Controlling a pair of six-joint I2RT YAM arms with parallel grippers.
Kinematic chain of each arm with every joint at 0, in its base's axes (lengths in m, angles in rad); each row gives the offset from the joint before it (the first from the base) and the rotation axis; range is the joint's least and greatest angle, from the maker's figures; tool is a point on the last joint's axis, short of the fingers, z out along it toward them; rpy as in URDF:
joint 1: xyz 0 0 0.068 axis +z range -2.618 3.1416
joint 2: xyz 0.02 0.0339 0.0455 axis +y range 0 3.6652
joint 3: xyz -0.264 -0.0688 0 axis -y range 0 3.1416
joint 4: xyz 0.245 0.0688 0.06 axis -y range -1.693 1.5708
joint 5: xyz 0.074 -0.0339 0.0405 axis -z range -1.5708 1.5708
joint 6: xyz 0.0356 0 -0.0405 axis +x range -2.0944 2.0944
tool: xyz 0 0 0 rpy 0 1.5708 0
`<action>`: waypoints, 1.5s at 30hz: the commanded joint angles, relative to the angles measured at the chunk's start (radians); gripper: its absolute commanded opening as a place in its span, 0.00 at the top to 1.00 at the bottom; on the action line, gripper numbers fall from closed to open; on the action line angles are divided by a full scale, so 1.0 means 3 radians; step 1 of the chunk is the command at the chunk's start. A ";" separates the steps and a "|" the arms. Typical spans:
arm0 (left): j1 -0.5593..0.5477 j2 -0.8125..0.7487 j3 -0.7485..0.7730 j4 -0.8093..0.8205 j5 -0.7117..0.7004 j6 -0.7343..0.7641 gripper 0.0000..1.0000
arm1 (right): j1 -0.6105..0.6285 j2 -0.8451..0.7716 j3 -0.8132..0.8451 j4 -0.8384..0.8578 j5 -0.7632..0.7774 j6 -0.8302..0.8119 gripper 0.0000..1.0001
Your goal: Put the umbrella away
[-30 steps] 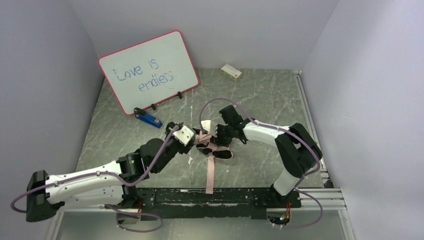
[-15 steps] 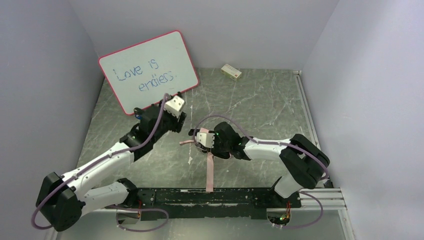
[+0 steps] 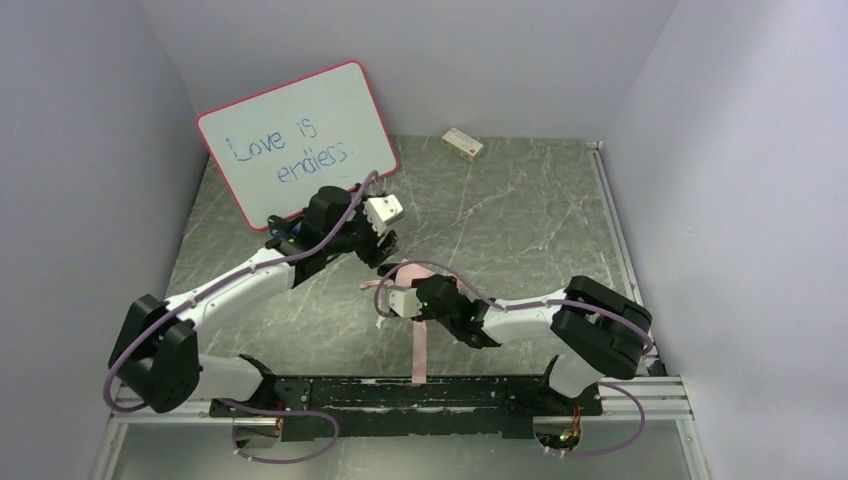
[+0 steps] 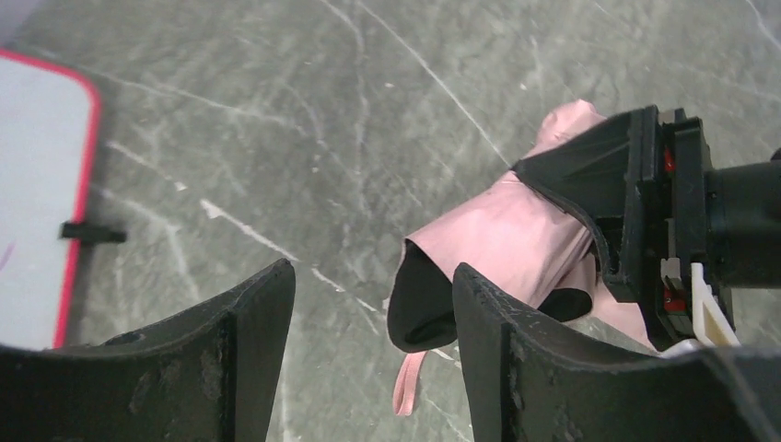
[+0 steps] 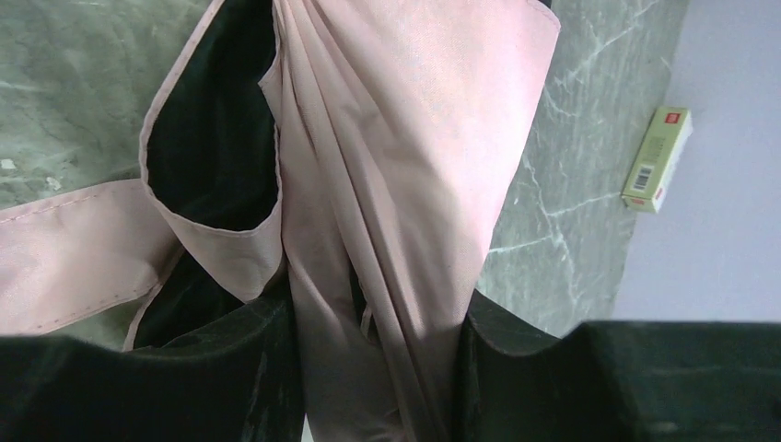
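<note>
The umbrella [image 3: 404, 273] is folded, pale pink outside and black inside, and lies mid-table with its long pink strap [image 3: 419, 350] trailing toward the near rail. My right gripper [image 3: 405, 291] is shut on its bunched canopy; in the right wrist view the pink folds [image 5: 396, 166] fill the gap of the right gripper [image 5: 378, 313]. My left gripper [image 3: 384, 250] hovers just beyond the umbrella's far-left end, open and holding nothing. In the left wrist view, the umbrella [image 4: 516, 235] shows past the right finger of the left gripper [image 4: 373, 276], a small pink loop [image 4: 407, 391] hanging below its black mouth.
A pink-framed whiteboard [image 3: 297, 140] leans at the back left, and its edge shows in the left wrist view [image 4: 46, 184]. A blue stapler [image 3: 281, 232] peeks out behind my left arm. A small box [image 3: 462, 143] lies by the back wall. A black rail [image 3: 440, 392] runs along the near edge.
My left arm let go near the umbrella, swung toward the whiteboard, then reached right toward the umbrella's far end. My right gripper held the umbrella roughly in place.
</note>
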 commanded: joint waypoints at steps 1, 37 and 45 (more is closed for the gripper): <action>0.0013 0.0279 0.0273 -0.0325 0.0692 0.0398 0.33 | 0.0186 0.0174 -0.0247 -0.0378 0.0077 -0.0072 1.00; -0.0248 0.2272 0.1271 -0.1931 0.1494 0.1427 0.30 | 0.0507 0.0189 -0.0635 0.0280 0.0394 -0.0507 1.00; -0.0335 0.2336 0.1292 -0.1969 0.1474 0.1404 0.29 | 0.0520 0.0193 -0.0625 0.0286 0.0417 -0.0497 1.00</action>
